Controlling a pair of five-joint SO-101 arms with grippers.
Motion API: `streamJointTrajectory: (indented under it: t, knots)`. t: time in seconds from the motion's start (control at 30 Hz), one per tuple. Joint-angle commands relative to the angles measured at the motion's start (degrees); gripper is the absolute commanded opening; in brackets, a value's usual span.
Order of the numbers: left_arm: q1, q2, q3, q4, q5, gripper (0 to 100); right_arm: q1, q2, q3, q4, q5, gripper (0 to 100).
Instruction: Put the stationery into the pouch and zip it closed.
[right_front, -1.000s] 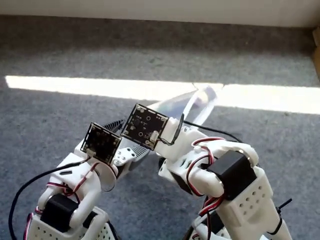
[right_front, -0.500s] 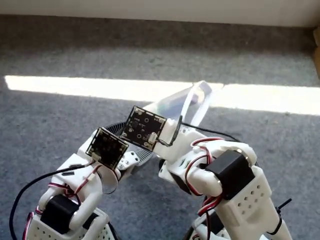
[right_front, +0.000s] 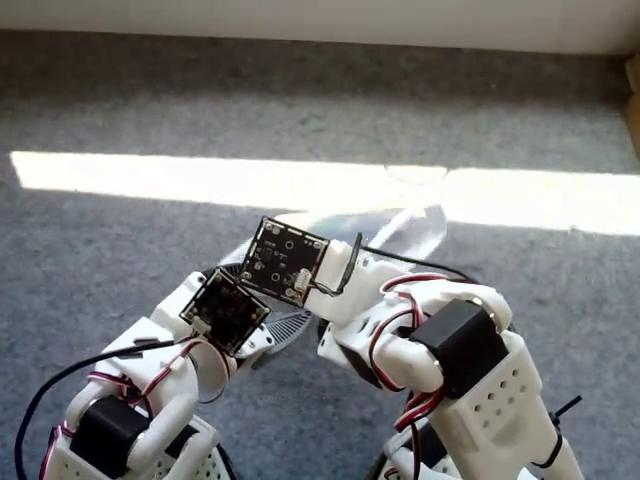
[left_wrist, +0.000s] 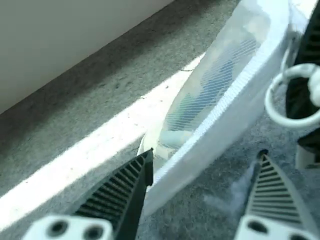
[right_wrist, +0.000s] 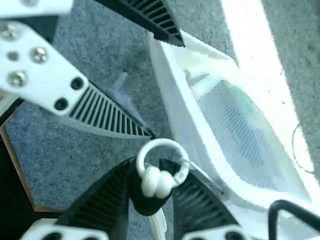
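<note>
The translucent white mesh pouch (right_front: 392, 226) hangs above the grey carpet past both wrists. My right gripper (right_wrist: 151, 176) is shut on the white ring of the zipper pull (right_wrist: 160, 165), at the pouch's zipper edge (right_wrist: 175, 107). My left gripper (left_wrist: 205, 157) is open, one black ribbed finger on each side of the pouch's near end (left_wrist: 200, 145); I cannot tell whether it touches. Bluish and pale shapes (left_wrist: 222, 82) show through the mesh, too vague to name. In the left wrist view the ring (left_wrist: 290, 100) hangs beside the right gripper's dark finger (left_wrist: 306, 60).
Grey carpet (right_front: 150, 100) covers the floor, with a bright strip of sunlight (right_front: 150, 175) running across behind the pouch. A pale wall base (right_front: 300, 15) bounds the far side. The two arms (right_front: 450, 360) crowd the near centre, wrists almost touching.
The left wrist has swung right and slightly back towards me. The pouch's raised far part has dropped and now hangs flatter. The right gripper keeps its hold.
</note>
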Motion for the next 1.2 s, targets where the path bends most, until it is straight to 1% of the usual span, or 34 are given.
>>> streamJointTrajectory:
  t: [0.0,0.13,0.2,0.33,0.47,0.63,0.83,0.97,1.03,1.17]
  knots:
    - [2.68,0.4,0.31,-2.11,-2.64,30,-0.48,-0.92,-0.04,0.75,0.62,0.4]
    - [3.03,0.31,6.73,-11.96,-2.64,30,-0.48,-0.92,-0.04,0.75,0.62,0.4]
    - [2.95,0.04,8.04,-14.59,-2.64,30,-0.48,-0.92,0.04,0.75,0.7,0.4]
    - [2.86,0.04,6.46,-14.59,-3.87,30,-0.48,-0.92,0.13,0.84,0.7,0.4]
    - [0.92,0.04,5.58,-15.82,-5.54,30,-0.48,-0.92,0.13,0.92,0.7,0.4]
    - [1.45,0.04,5.67,-16.53,-9.49,30,-0.48,-0.92,0.57,0.92,0.62,0.4]
    - [2.15,0.04,8.04,-22.77,-9.49,30,-0.57,-3.12,3.65,0.75,0.79,0.4]
    - [3.3,0.04,12.7,-28.13,-9.49,30,-3.82,-9.63,3.82,0.84,0.62,0.4]
    - [3.3,0.04,13.67,-29.54,-9.49,30,-4.44,-12.0,4.53,0.92,0.62,0.4]
    - [3.21,0.04,12.88,-29.8,-9.58,30,-4.44,-12.26,7.78,0.75,0.62,0.4]
